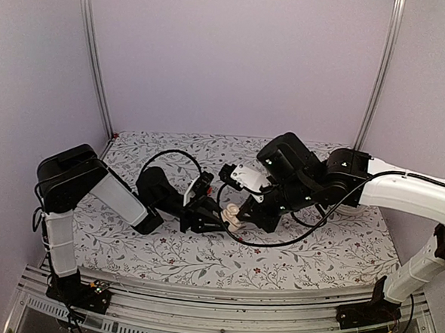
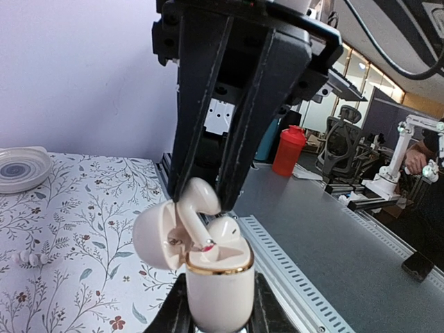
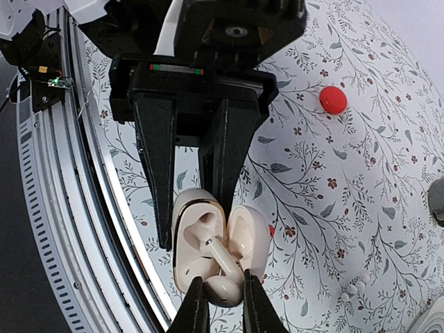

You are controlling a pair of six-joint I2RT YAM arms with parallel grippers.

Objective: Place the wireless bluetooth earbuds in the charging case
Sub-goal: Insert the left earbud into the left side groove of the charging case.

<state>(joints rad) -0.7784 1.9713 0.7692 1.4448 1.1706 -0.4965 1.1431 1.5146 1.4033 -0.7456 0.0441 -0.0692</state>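
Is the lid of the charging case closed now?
No, the lid of the charging case is swung open to the side, and an earbud stands partly in the open case.

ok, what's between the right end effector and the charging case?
An earbud: the right end effector pinches its head, stem reaching to the open charging case. Clearest in the right wrist view.

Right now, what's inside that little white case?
One earbud; another is at the opening of the charging case, stem tip first, head pinched in the right arm's jaws.
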